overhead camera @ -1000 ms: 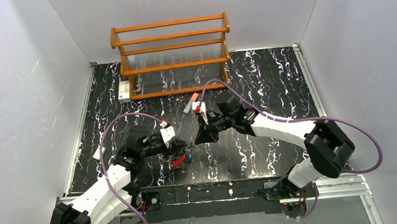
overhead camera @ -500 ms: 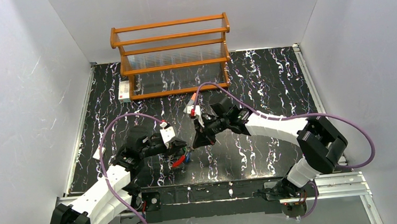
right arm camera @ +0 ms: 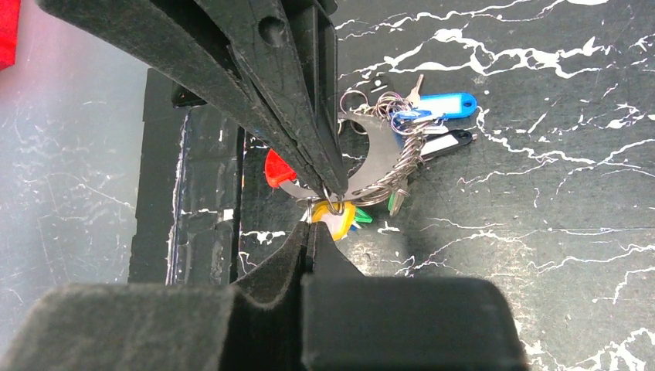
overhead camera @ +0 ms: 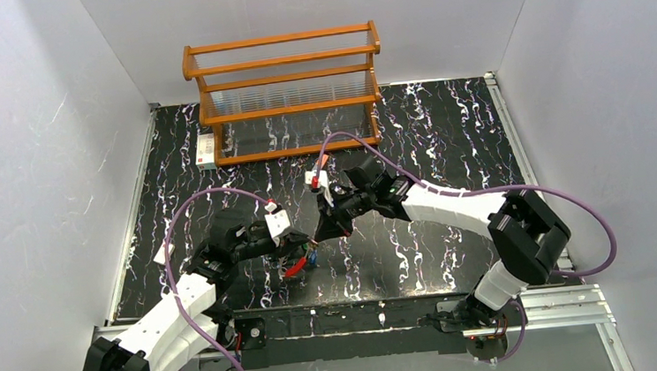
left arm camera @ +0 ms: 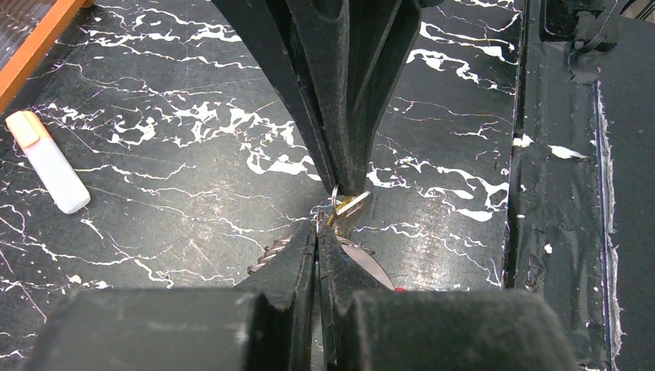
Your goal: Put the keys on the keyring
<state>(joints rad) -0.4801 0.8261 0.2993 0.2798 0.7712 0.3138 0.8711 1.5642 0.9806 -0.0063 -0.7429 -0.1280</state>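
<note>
The keys (right arm camera: pixel 402 131) hang bunched above the black marbled table, with blue, black, yellow (right arm camera: pixel 337 217) and green heads. In the top view the bunch (overhead camera: pixel 310 260) sits just below both gripper tips. The keyring (right arm camera: pixel 369 158) is a silver loop with a red section (right arm camera: pixel 277 168). My left gripper (left arm camera: pixel 318 226) is shut on a thin wire of that loop. Tip to tip with it, my right gripper (right arm camera: pixel 311 229) is shut on the yellow key's small ring (left arm camera: pixel 337 199). From above, the left gripper (overhead camera: pixel 305 241) and right gripper (overhead camera: pixel 318 235) meet at the table's front centre.
A wooden rack (overhead camera: pixel 287 91) stands at the back with a small white box (overhead camera: pixel 205 148) beside it. A white stick with an orange cap (left arm camera: pixel 46 161) lies behind the grippers. The table's front rail (left arm camera: pixel 556 193) runs close by the keys.
My right arm has slid left and nearer, bringing its tip against the left gripper's tip. The left arm and the keys have stayed put.
</note>
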